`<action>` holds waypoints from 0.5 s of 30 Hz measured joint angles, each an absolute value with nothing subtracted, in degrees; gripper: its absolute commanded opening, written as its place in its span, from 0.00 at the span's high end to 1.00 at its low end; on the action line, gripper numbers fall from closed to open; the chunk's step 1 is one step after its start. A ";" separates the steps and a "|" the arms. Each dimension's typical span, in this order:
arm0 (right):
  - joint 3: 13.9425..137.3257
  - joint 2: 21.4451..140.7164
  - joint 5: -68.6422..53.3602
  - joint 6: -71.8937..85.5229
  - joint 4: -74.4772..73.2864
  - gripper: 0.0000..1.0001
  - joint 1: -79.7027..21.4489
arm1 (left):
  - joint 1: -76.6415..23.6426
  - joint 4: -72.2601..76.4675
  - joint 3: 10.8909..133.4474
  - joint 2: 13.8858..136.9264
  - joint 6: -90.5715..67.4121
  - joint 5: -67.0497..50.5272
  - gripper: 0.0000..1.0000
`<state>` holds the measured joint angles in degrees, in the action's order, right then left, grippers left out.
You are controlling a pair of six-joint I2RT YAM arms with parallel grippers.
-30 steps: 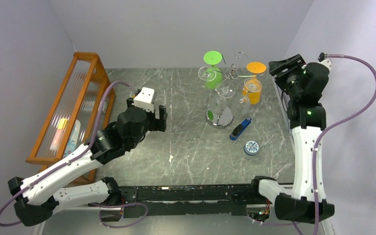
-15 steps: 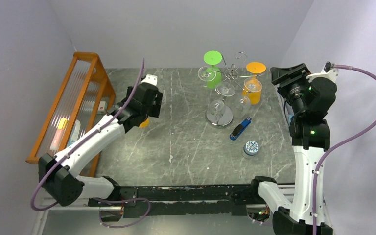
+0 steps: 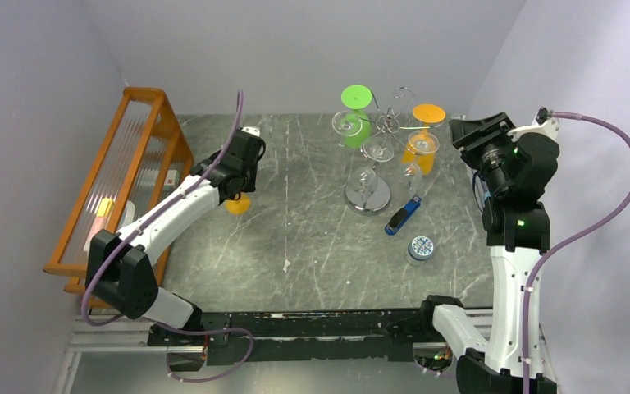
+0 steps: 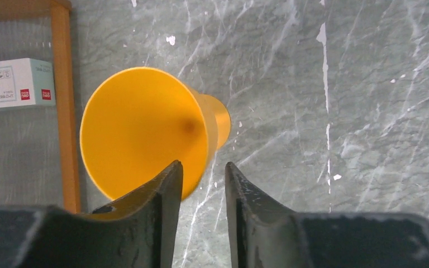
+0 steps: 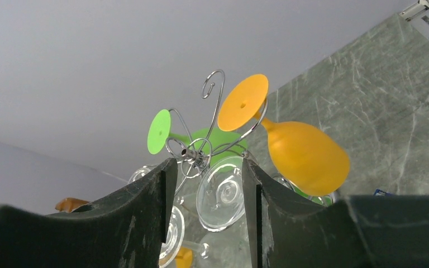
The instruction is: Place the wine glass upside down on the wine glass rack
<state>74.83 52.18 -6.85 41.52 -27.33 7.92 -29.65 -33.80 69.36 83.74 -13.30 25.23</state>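
Note:
An orange wine glass (image 3: 238,203) stands upright on the table at the left. In the left wrist view its wide end (image 4: 145,128) faces me. My left gripper (image 4: 204,167) hangs just over it, jaws narrowly open, one finger (image 4: 156,195) in front of the glass. Bare table shows between the glass's edge and the other finger. The chrome wine glass rack (image 3: 375,156) stands at the back middle. Orange (image 3: 422,148), green (image 3: 357,123) and clear glasses hang on it upside down. My right gripper (image 5: 206,162) is open and empty, just right of the rack, facing its hub (image 5: 192,153).
An orange wooden slatted rack (image 3: 123,156) stands along the left edge with a white box (image 4: 11,84) behind its slats. A blue object (image 3: 404,215) and a round tin (image 3: 421,246) lie right of the chrome rack's mirrored base (image 3: 367,197).
My left arm has reached out to the back left and come down over the orange glass, its jaws narrowing. The right gripper has drawn slightly back from the rack and narrowed a little.

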 measured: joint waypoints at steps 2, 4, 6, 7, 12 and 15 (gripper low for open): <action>74.59 52.01 -6.96 41.52 -27.33 0.51 7.92 | -29.65 -33.85 69.36 85.10 -13.34 25.23 0.71; 74.39 51.81 -7.11 41.54 -27.35 0.51 7.92 | -29.61 -34.28 69.36 86.39 -13.43 25.19 0.78; 74.37 51.57 -7.38 41.54 -27.33 0.51 7.92 | -29.58 -34.65 69.36 87.53 -13.54 24.88 0.87; 74.37 51.46 -7.62 41.54 -27.31 0.51 7.92 | -29.56 -34.83 69.36 87.85 -13.61 24.69 0.93; 74.37 51.20 -9.87 41.52 -27.07 0.51 7.92 | -29.50 -35.46 69.36 87.81 -13.23 22.87 0.95; 74.35 51.13 -12.56 41.52 -26.02 0.47 7.94 | -29.45 -35.57 69.38 86.65 -12.93 20.95 0.95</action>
<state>74.35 51.13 -12.56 41.52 -26.02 7.94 -29.45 -35.57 69.38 86.65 -12.93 20.95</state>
